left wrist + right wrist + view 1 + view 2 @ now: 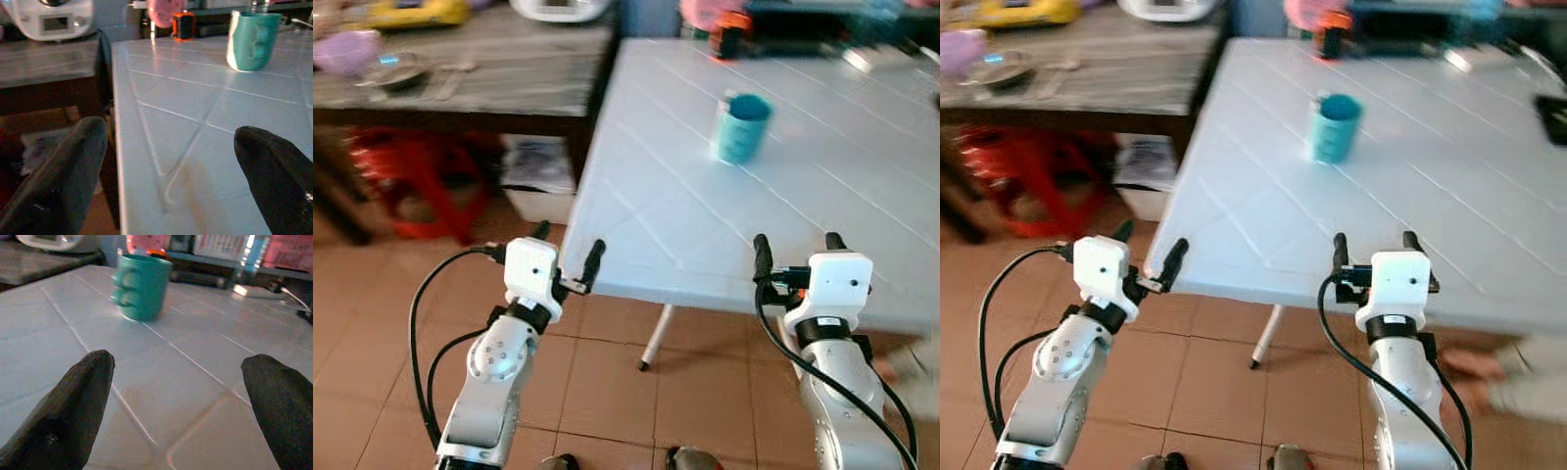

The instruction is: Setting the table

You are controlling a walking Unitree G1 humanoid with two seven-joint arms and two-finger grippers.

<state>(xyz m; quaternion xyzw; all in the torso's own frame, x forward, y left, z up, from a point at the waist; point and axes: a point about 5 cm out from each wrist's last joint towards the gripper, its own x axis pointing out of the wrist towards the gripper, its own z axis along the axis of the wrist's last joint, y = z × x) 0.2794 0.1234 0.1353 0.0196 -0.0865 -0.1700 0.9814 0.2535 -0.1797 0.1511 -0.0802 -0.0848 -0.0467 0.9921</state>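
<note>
Left eye: white surface (822, 196) ahead, teal cup (742, 127) upright mid-surface, well apart from both arms. Left gripper (566, 257) at the near-left corner of the surface, right gripper (793, 255) at the near edge further right. Both hold nothing, jaws spread wide. Dark wooden side table (509, 69) to the left w/ a purple bowl (347, 49) and a metal dish (396, 70) on it; red stool (421, 181) underneath. Clutter along the far edge is blurred, prob. an orange/black item, can't ID.

Right eye: same scene, shifted. Adds a dark flat object (1552, 106) at the surface's right edge and a person's foot on the floor tiles (1224, 372) at lower right.

Left wrist: looks across the surface w/ the corner edge in view, black fingers (58, 176) wide apart, cup far off to one side of the gap. White appliance (54, 17) on the side table, which the head views crop.

Right wrist: cup sits ahead and off-centre between the spread fingers (73, 406), its ribbed side grip visible. Clear bottle (254, 254) behind it, not resolvable from the head.

Step, as judged: approach phase, nothing picked yet. Next move needs the right arm to reach fwd over the surface, centre the cup in the gap, then close. It's the nearer arm.
</note>
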